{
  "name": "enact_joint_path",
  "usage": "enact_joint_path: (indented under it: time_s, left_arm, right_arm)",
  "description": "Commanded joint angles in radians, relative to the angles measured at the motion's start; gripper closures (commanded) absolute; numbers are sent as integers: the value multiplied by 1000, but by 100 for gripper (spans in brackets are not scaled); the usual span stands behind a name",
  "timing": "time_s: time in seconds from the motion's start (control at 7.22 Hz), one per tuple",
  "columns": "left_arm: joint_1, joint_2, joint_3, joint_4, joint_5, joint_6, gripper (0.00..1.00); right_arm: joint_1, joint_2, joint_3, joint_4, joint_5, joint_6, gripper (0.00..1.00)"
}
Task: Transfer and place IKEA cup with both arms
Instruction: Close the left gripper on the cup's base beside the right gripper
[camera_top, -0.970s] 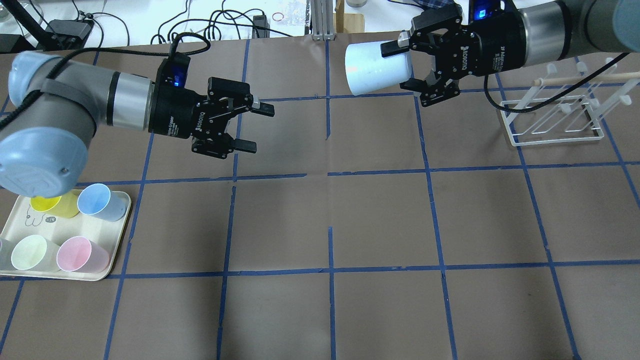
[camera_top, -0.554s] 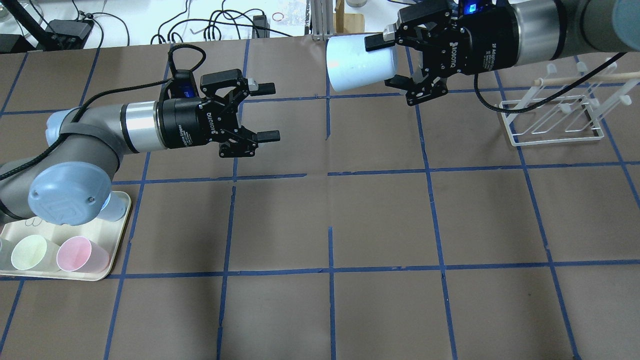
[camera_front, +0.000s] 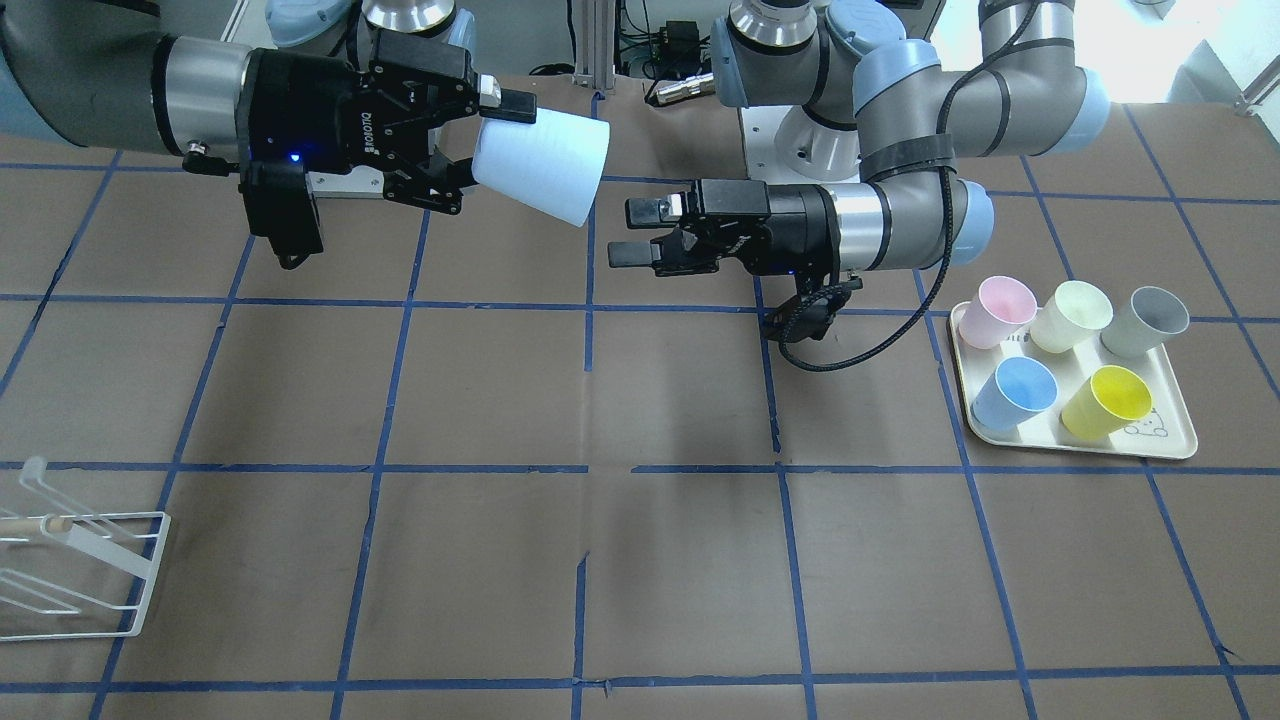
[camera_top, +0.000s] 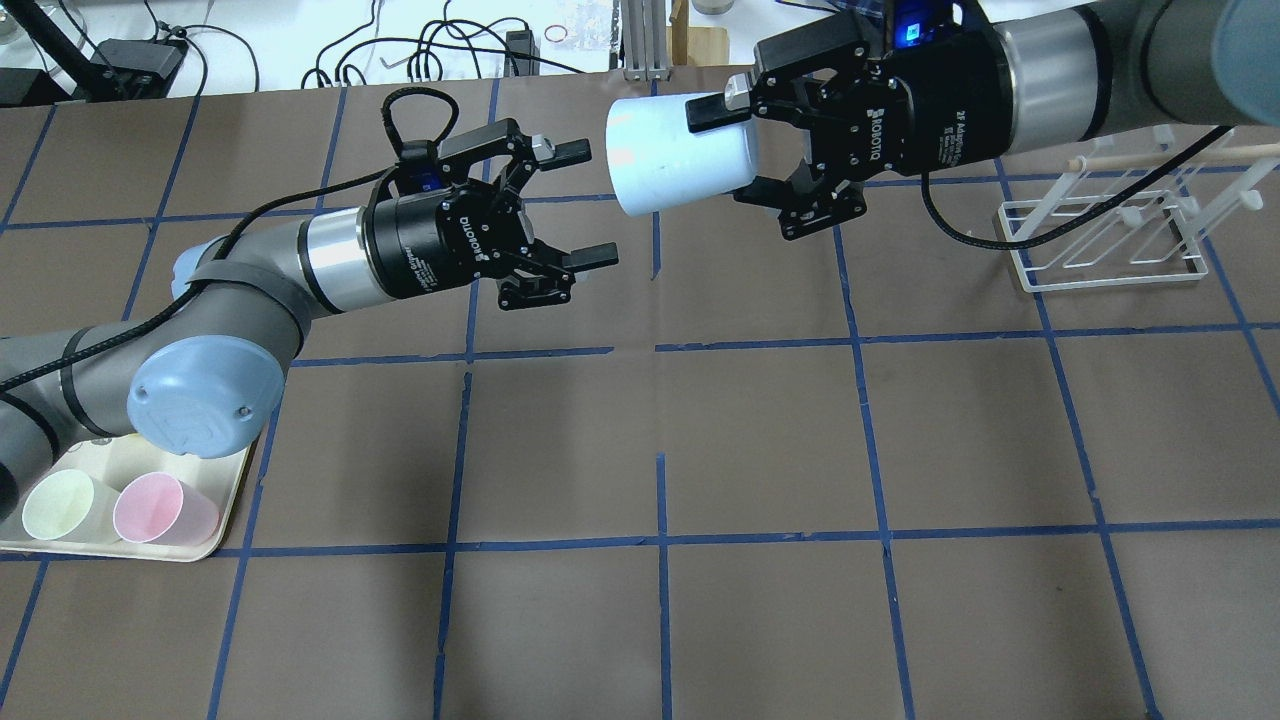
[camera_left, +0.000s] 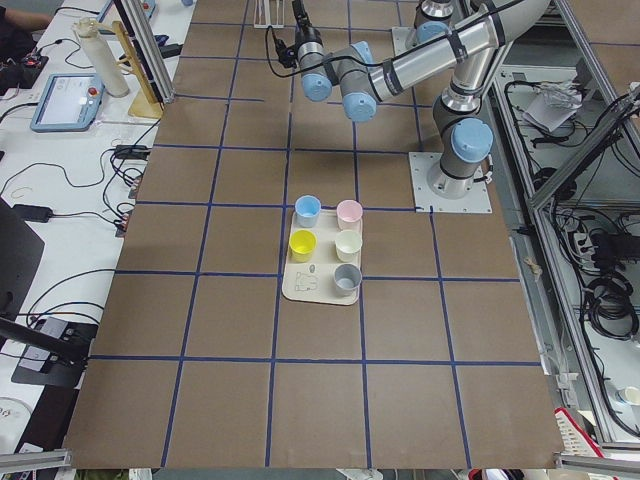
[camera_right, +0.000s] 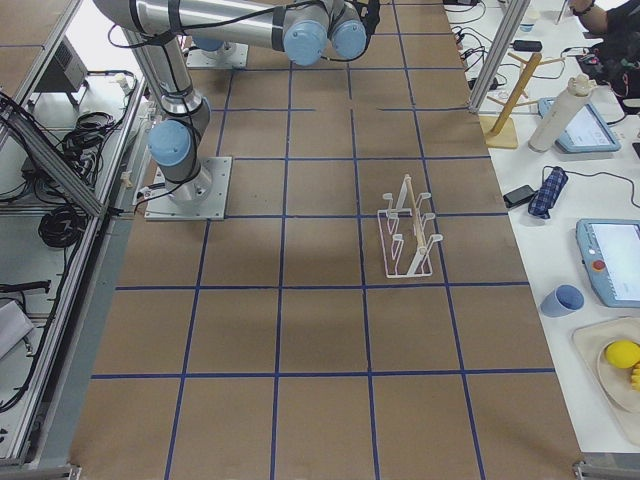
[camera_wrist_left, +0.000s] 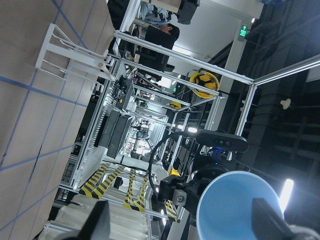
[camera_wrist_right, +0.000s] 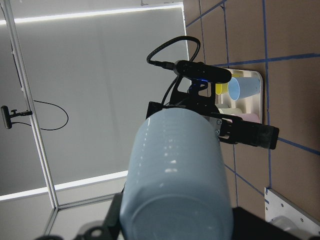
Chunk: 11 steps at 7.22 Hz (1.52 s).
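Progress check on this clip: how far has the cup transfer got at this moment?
Done: the right gripper is shut on the IKEA cup, held sideways in the air over the table's middle. In hand: the handover. The left gripper is open, just short of the cup's mouth, not touching. Left: the left gripper's grasp, the right's release, and setting the cup down, likely on the tray, which has a free corner.

A tray holds five coloured cups; a white rack stands apart.
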Motion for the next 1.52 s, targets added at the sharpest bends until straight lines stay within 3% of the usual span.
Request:
enact_joint_path:
  time_s: [0.0,0.42,0.69,0.97,1.11,1.39]
  left_arm:
    - [-23,2,0,2,-7,2,0]
    - [-37,30,-2,2,-10,9,0]
    - [-39,31,-2,9,-37,5,13]
    - [-54,33,-1,12,-56,7,13]
    - [-57,21,-4,50,-56,9,23]
    - [-60,39,-5,66,-56,2,52]
  right_arm:
    - [4,0,2,-7,2,-5,38]
    - [4,1,2,-7,0,-6,37]
    - [4,1,2,-7,2,-8,37]
    - [4,1,2,-7,2,-8,37]
    - [4,1,2,-7,2,-8,37]
    - [4,1,2,-7,3,-8,36]
